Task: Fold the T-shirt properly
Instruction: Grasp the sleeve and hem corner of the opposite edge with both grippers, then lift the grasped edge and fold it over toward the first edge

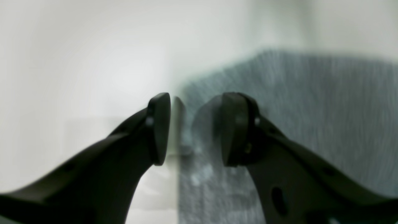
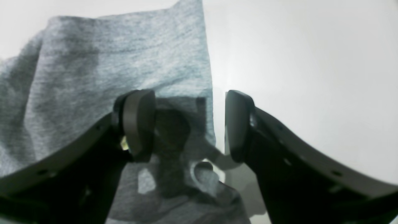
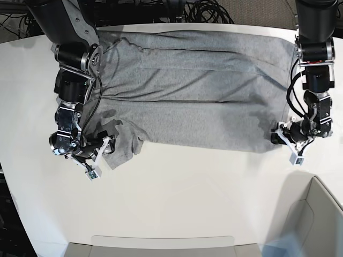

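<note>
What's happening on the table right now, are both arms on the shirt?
A grey T-shirt lies spread across the white table, partly folded lengthwise. The right gripper is open at the sleeve end, straddling the fabric edge. The left gripper sits at the opposite bottom corner, jaws apart at the cloth's edge. Neither visibly grips the shirt.

T-shirt (image 3: 198, 101): heather-grey, plain side up, no lettering visible. Spread flat across far half of white tabletop (image 3: 187, 198), long horizontal creases through middle. One sleeve at base-view left rumpled, bunched. Near edge roughly straight.
</note>
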Tool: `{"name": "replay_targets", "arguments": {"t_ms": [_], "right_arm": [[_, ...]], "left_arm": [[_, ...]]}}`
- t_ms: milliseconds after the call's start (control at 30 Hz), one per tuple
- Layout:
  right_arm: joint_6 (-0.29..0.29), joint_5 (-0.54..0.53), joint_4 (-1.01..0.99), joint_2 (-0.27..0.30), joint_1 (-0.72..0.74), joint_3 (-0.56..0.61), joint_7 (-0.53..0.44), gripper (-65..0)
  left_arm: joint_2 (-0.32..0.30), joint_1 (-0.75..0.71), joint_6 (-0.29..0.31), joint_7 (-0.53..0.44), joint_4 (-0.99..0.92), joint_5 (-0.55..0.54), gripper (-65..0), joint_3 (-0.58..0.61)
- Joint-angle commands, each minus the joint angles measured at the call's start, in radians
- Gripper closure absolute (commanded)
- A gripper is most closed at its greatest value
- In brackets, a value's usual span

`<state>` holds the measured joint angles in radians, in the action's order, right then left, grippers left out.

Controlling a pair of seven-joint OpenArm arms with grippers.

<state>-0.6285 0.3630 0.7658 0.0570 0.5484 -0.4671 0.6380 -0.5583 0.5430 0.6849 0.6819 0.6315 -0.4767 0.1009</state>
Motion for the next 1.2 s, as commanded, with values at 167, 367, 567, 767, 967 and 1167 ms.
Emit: {"name": "replay_targets", "arguments": {"t_ms": [167,367,567,767,967,1167], "right_arm": [[0.005,0.009,0.005,0.005,0.016,0.0,0.026,-35.5],[0.005,0.009,0.005,0.005,0.016,0.001,0.026,-35.4],[0.005,0.011,0.005,0.002,0.026,0.001,0.021,-19.5],[0.005,0.011,0.005,0.002,0.077,0.001,0.019,-4.1],[0.005,0.011,0.004,-0.006,0.154,0.001,0.019,-4.0],[0.005,0.011,0.004,-0.023,0.217,0.001,0.018,-3.9]], "left_arm": [[-0.016,0.071,0.013,0.009,-0.062,0.008,-27.1,0.064],[0.014,0.071,0.013,0.009,-0.062,0.008,-25.4,0.079],[0.019,0.071,0.013,0.009,-0.062,0.008,-4.7,0.07],[0.017,0.078,0.013,0.006,-0.062,0.008,0.0,0.046],[0.016,0.078,0.013,-0.018,-0.06,0.008,0.0,-0.071],[0.016,0.078,0.013,-0.024,-0.06,0.008,0.0,-0.079]]}}
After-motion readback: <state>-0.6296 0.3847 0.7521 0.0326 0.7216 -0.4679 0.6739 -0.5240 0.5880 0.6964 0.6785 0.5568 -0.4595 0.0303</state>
